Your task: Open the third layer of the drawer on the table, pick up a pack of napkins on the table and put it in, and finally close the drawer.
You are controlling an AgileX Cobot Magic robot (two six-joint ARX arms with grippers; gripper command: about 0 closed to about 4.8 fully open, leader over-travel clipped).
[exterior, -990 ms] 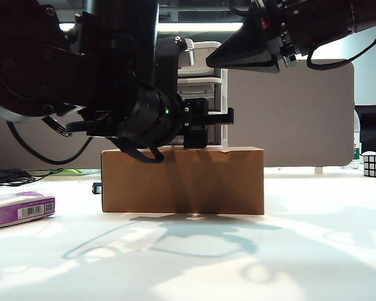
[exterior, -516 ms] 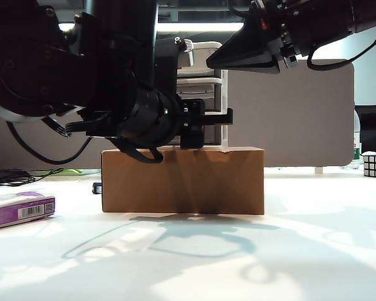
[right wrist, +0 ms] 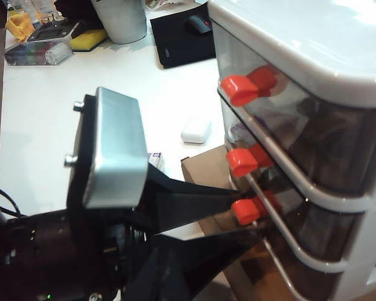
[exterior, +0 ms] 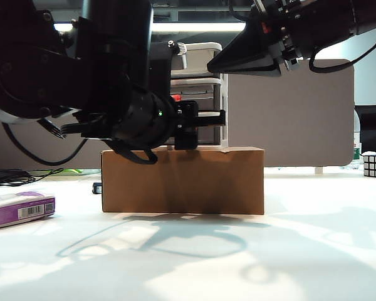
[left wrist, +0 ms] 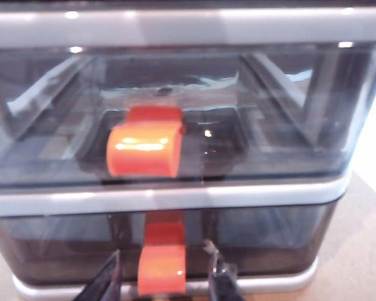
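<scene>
Left gripper (left wrist: 165,279) sits at the front of the drawer cabinet (exterior: 200,94), which stands on a cardboard box (exterior: 183,180); its two fingers (left wrist: 106,282) flank the red handle (left wrist: 162,268) of the bottom drawer (left wrist: 269,241), half open, contact on the handle not clear. Right gripper (exterior: 216,63) hangs above the cabinet; fingers shut, holding nothing. Napkin pack (exterior: 20,208) lies on the bench (exterior: 313,251), well apart, barcode label visible, text unreadable.

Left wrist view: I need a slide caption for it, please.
Left end effector fingers straddle the bottom drawer's red handle, drawer still closed.
</scene>
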